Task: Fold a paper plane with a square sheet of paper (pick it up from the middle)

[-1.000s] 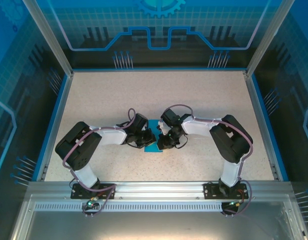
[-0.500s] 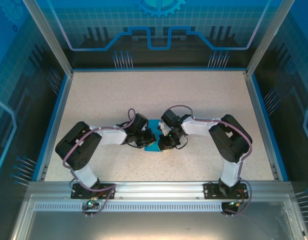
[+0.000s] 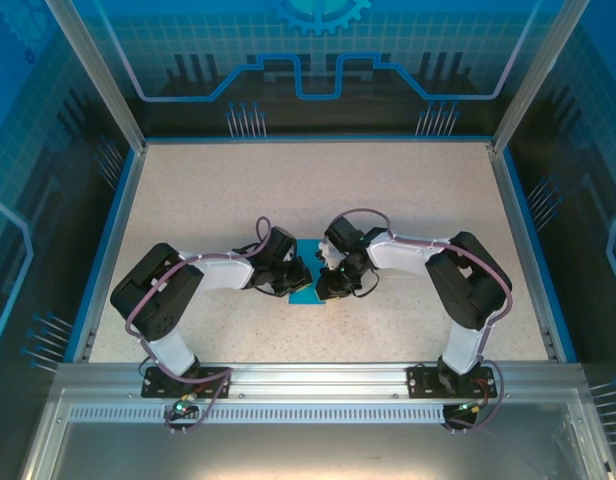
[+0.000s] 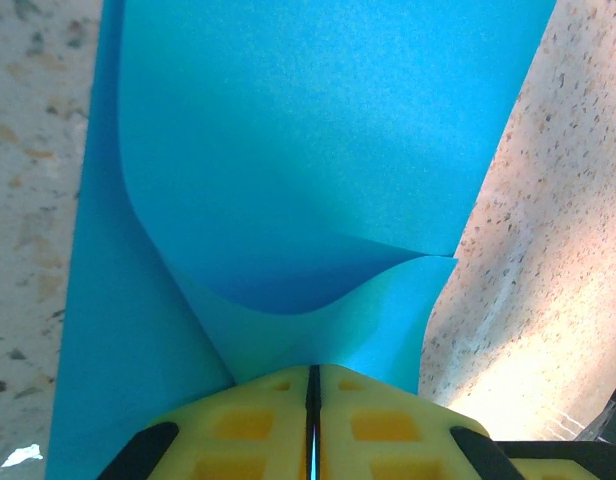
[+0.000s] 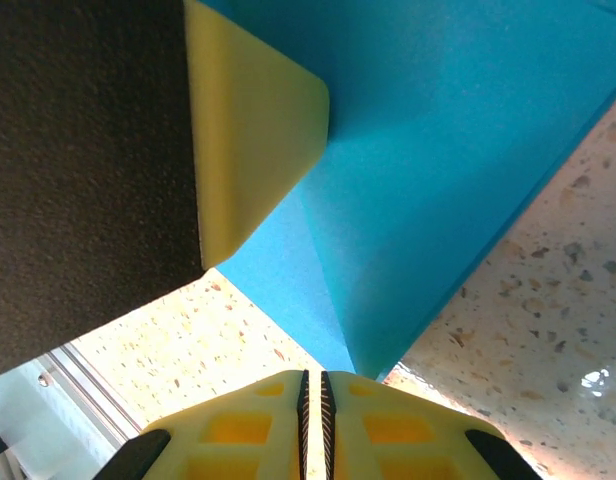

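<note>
The teal-blue square sheet of paper (image 3: 304, 293) lies at the table's middle, partly folded, mostly hidden under both gripper heads. My left gripper (image 3: 295, 277) is shut on it: in the left wrist view a flap of the paper (image 4: 318, 130) curls up off the flat layer into the closed yellow fingertips (image 4: 312, 372). My right gripper (image 3: 327, 283) faces it from the right. Its jaws (image 5: 312, 376) stand shut to a thin slit with nothing in it, and a folded corner of the paper (image 5: 438, 150) ends just beyond them. The left gripper's yellow pad (image 5: 250, 150) presses on the sheet.
The speckled table (image 3: 288, 190) has a raised blue border (image 3: 113, 240) on the left, right and back. An aluminium rail (image 3: 318, 380) with both arm bases runs along the near edge. Slanted frame posts (image 3: 93, 70) stand at the back corners.
The right arm's elbow has shifted slightly to the right and its gripper head has nudged a little. The left arm and the paper have stayed put.
</note>
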